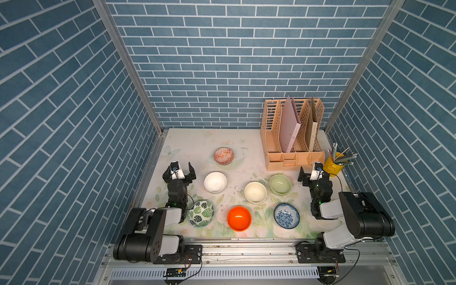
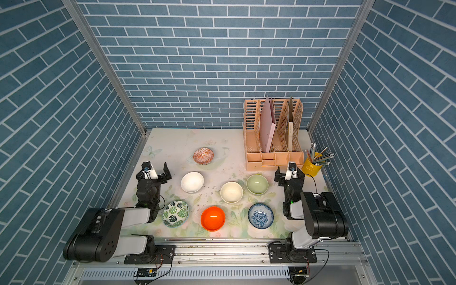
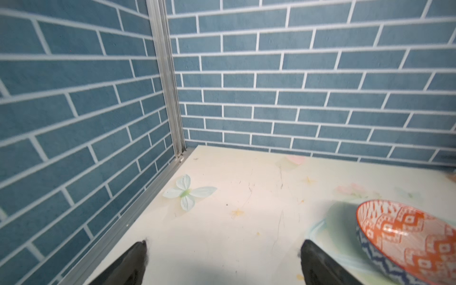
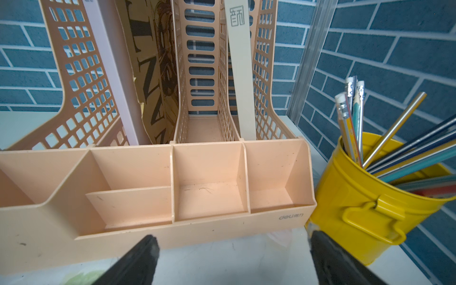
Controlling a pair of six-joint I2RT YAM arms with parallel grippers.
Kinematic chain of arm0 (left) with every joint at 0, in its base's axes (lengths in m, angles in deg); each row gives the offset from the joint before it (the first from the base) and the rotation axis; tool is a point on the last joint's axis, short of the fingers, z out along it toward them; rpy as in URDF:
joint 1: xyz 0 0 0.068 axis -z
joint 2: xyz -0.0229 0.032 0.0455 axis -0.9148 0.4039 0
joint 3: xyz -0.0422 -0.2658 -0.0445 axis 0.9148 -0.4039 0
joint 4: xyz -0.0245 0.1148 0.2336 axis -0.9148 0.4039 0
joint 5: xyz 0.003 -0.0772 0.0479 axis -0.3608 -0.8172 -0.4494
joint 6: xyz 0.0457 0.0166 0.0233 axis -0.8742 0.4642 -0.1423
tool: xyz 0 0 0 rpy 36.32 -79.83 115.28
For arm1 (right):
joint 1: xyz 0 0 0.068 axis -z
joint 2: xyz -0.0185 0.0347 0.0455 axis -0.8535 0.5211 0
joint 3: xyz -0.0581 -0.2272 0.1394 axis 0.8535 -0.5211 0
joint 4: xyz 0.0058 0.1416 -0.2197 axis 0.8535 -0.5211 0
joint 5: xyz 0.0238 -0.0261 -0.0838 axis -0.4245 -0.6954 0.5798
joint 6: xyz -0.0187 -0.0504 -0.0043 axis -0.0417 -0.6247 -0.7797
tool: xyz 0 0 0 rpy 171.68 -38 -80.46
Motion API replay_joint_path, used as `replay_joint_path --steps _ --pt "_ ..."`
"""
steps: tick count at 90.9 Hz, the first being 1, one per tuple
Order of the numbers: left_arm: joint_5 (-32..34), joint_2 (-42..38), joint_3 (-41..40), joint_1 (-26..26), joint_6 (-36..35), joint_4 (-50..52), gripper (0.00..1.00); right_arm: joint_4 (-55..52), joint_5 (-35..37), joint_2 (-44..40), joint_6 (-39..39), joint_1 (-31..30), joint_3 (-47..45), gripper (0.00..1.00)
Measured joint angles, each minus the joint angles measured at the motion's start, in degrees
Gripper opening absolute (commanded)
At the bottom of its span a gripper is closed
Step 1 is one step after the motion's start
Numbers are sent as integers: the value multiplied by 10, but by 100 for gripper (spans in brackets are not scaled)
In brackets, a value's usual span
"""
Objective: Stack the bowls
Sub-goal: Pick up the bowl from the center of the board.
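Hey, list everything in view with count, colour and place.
red-orange patterned bowl: one, red-orange and white, far centre
white bowl: one, white, left of middle
cream bowl: one, cream, middle
pale green bowl: one, green, right of cream bowl
green leaf bowl: one, green on white, near left
orange bowl: one, bright orange, near centre
blue floral bowl: one, blue on white, near right
file organiser: one, peach, far right, holding folders
pencil cup: one, yellow, pencils inside, right edge
table: one, pale floral
left fingers: two, black, spread, empty, left side
right fingers: two, black, spread, empty, before organiser
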Motion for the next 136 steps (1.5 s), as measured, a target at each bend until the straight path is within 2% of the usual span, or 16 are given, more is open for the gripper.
replay_joint_path --steps 11,25,39,49,56,69,73,79,83,95,101,112,125,136 --pt "25 -122 -10 1 66 29 100 -51 20 -40 1 -1 7 100" --pt "42 -249 4 0 189 164 100 -127 64 -153 23 -2 43 100" --pt "32 -300 67 -3 258 310 100 -200 79 -277 71 -2 73 100" --pt "5 -335 99 -3 289 385 100 -290 58 -335 120 -2 136 97" --pt "-27 -344 129 -4 302 444 100 -363 30 -359 160 -2 188 90" --pt "-110 -331 196 -4 312 552 98 -477 -29 -391 213 -2 229 85" --pt "-137 -321 217 -4 314 586 93 -517 -47 -400 226 -2 229 83" --pt "-174 -306 244 -4 317 637 79 -573 -71 -405 240 -2 229 79" --pt "-197 -299 255 -4 324 672 76 -614 -92 -405 248 -2 229 78" --pt "-241 -294 258 -4 336 775 78 -712 -158 -402 264 -3 226 70" --pt "-256 -296 256 -4 343 818 79 -746 -190 -400 274 -5 221 62" --pt "-263 -315 244 -4 361 878 80 -812 -226 -398 288 -18 216 59" --pt "-259 -333 232 -4 389 935 89 -885 -242 -398 291 -38 218 56" --pt "-248 -339 232 -4 406 976 91 -952 -253 -398 291 -51 219 56"
